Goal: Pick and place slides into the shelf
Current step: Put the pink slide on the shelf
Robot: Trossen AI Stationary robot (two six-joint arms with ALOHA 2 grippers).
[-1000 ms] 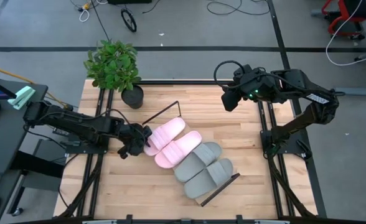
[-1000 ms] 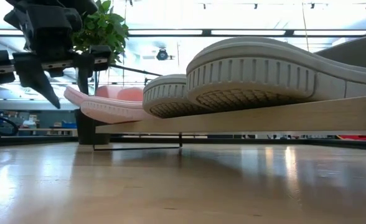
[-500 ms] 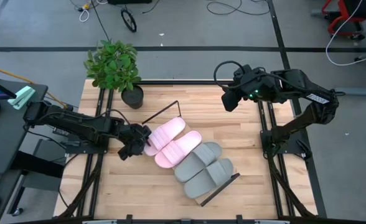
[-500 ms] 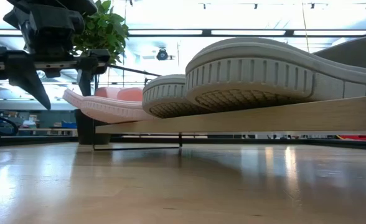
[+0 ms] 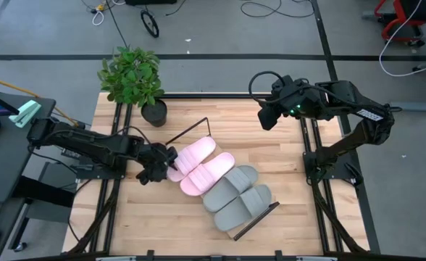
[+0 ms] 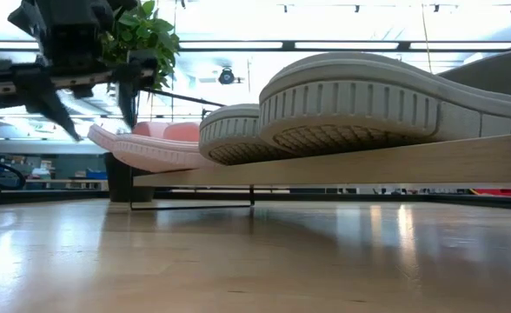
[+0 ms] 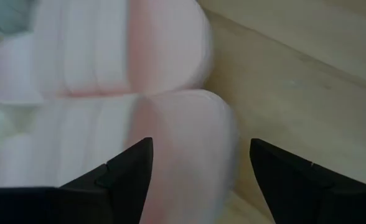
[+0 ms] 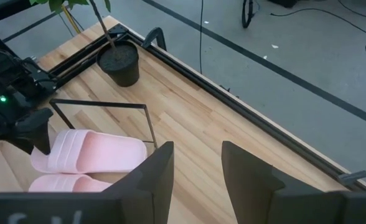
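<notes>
All four chunky foam slides, two light pink (image 5: 198, 165) and two grey (image 5: 236, 196), lie side by side on the long light-wood shelf board (image 5: 264, 212). The left gripper (image 5: 157, 165) hovers, fingers spread and empty, at the pink pair's toes. The right gripper (image 5: 266, 116) waits, released, well apart above the table's far side.

Left gripper (image 6: 89, 100) a little higher than before, fingers spread, beside the pink slides (image 5: 198, 165).
</notes>
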